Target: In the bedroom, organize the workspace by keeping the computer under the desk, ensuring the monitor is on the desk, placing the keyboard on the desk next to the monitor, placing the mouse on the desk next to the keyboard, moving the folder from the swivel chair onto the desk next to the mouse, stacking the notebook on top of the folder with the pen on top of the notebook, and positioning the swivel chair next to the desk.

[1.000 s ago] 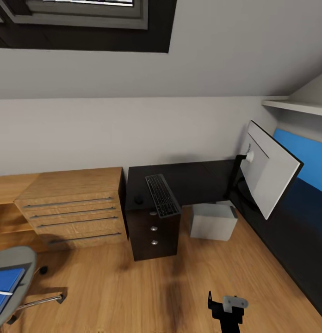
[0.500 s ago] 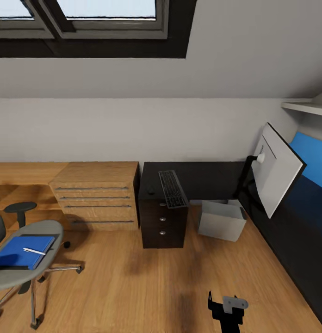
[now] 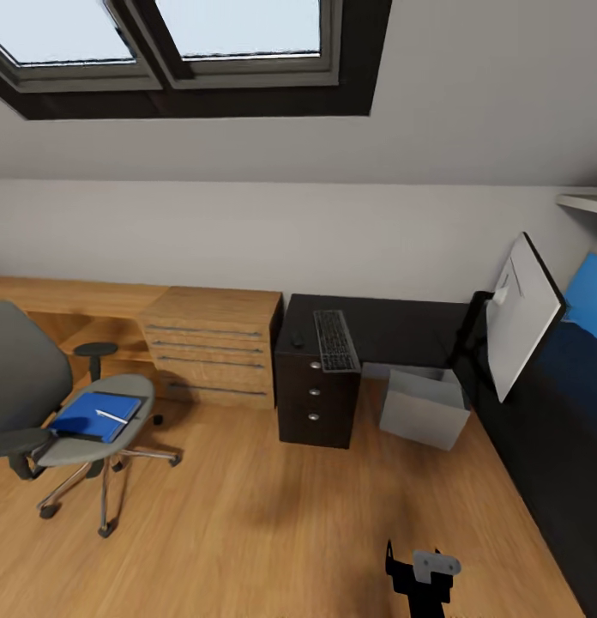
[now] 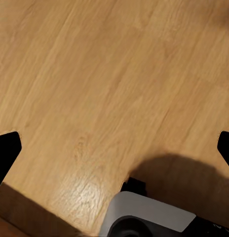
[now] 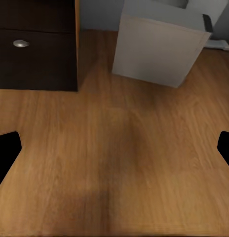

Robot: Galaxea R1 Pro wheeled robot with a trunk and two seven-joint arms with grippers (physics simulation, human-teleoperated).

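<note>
- Judged step: getting over to the chair [image 3: 54, 403] at left to pick up the folder [image 3: 97, 415].
- Folder lies on the chair seat, pen [image 3: 111, 416] on top; can't tell a separate notebook.
- Keyboard [image 3: 335, 340] and mouse [image 3: 297, 340] on the dark desk [image 3: 393, 322]; computer [image 3: 423, 405] under it; monitor [image 3: 523, 316] at right, tilted.
- Left gripper [image 4: 114, 148] and right gripper [image 5: 114, 148] spread wide, empty, over floor [image 3: 247, 515].
- Stop square to the seat, lift folder flat so the pen stays put.

Dark desk [image 3: 393, 319]: keyboard [image 3: 335, 340], mouse [image 3: 298, 340] on top.
</note>
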